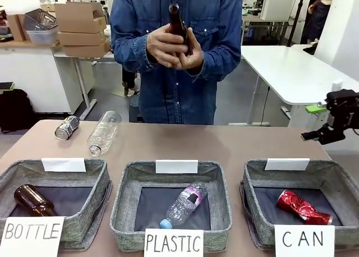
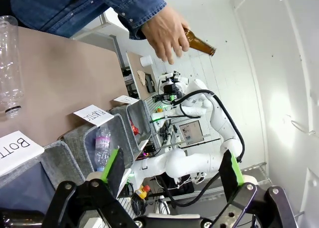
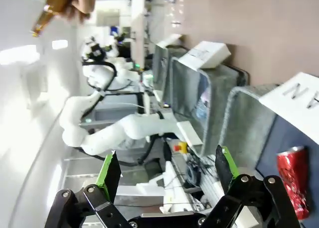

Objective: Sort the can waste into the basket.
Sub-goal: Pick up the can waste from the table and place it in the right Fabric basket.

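red can (image 1: 303,206) lying in basket (image 1: 253,196) | silver can (image 1: 67,127) sitting upper left | left gripper (image 2: 173,162), right gripper (image 3: 167,163) gaping empty | next: likely reaching for silver can

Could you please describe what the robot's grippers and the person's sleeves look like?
The left gripper and the right gripper are black, bolted two-finger units with bright green pads. The person's sleeves are long, blue denim.

Beyond the brown table (image 1: 224,142), a grey floor (image 1: 106,108) is running back to a white desk (image 1: 33,77) on the far left, where cardboard boxes (image 1: 81,27) are sitting stacked. On the far right a long white table (image 1: 291,72) is standing beside a white wall (image 1: 348,38), and a black bag (image 1: 14,111) is resting on the floor at the left.
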Controlling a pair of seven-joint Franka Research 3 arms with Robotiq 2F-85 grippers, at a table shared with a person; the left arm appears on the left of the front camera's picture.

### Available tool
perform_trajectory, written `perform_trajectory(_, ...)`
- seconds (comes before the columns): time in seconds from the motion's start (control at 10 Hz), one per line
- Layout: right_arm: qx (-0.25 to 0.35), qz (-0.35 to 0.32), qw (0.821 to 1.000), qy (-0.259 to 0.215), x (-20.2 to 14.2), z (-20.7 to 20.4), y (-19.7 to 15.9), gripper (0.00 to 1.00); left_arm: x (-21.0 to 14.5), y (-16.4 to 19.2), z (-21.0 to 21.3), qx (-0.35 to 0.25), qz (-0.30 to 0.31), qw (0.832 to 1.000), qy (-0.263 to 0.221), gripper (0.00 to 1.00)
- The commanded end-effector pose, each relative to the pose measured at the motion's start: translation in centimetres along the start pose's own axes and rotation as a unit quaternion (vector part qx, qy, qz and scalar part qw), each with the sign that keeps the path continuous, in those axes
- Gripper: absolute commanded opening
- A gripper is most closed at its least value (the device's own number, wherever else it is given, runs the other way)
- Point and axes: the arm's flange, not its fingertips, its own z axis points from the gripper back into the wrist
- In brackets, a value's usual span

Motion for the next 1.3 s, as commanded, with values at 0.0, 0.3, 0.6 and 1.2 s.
perform_trajectory(0.0,-0.059,0.018,0.998,0.012,-1.2,1.0,1.2,1.0,0.0,-0.2,-0.2,-0.011,-0.009,1.0,-0.003,1.0)
perform_trajectory(0.3,-0.059,0.018,0.998,0.012,-1.2,1.0,1.2,1.0,0.0,-0.2,-0.2,-0.011,-0.009,1.0,-0.003,1.0)
perform_trajectory(0.6,-0.059,0.018,0.998,0.012,-1.2,1.0,1.2,1.0,0.0,-0.2,-0.2,-0.011,-0.009,1.0,-0.003,1.0)
perform_trajectory(1.2,-0.059,0.018,0.998,0.012,-1.2,1.0,1.2,1.0,-0.8,-4.8,10.5,0.086,0.008,0.996,-0.038,1.0)
